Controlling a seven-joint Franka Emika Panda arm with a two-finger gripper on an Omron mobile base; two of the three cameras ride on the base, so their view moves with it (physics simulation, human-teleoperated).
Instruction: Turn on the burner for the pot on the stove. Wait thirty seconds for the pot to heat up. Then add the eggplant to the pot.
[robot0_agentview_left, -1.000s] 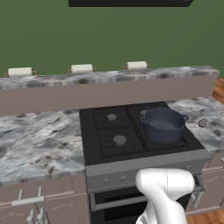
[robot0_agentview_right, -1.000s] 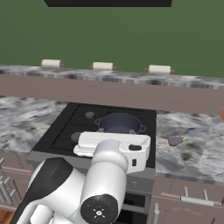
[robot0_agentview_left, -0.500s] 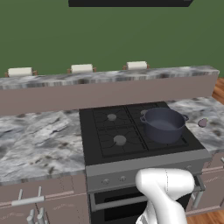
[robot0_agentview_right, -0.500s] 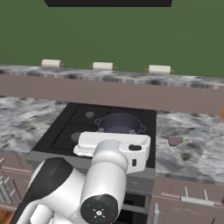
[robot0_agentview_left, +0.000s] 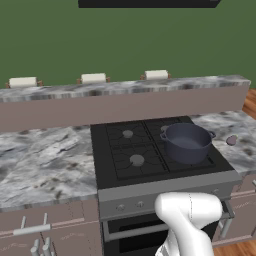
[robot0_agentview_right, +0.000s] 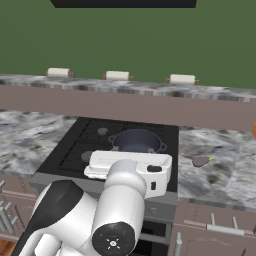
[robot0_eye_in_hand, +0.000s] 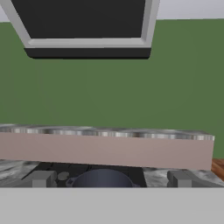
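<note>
The dark blue-grey pot (robot0_agentview_left: 187, 143) stands on the right side of the black stove (robot0_agentview_left: 130, 160), and its inside looks empty. In the right base view the pot (robot0_agentview_right: 138, 141) sits just beyond my white hand. The small purple eggplant (robot0_agentview_left: 231, 140) lies on the marble counter right of the stove, apart from the pot; it also shows as the eggplant (robot0_agentview_right: 200, 161). My gripper (robot0_eye_in_hand: 110, 179) is open, its fingertips (robot0_eye_in_hand: 41, 178) spread wide, held level in front of the stove and facing the pot (robot0_eye_in_hand: 103, 179). It holds nothing.
Small knobs (robot0_agentview_left: 120, 206) line the stove's grey front panel, just beyond my arm. A raised ledge (robot0_agentview_left: 125, 102) with three white rolls runs behind the stove. A dark range hood (robot0_eye_in_hand: 87, 26) hangs above. Marble counter (robot0_agentview_left: 45, 160) spreads to the left.
</note>
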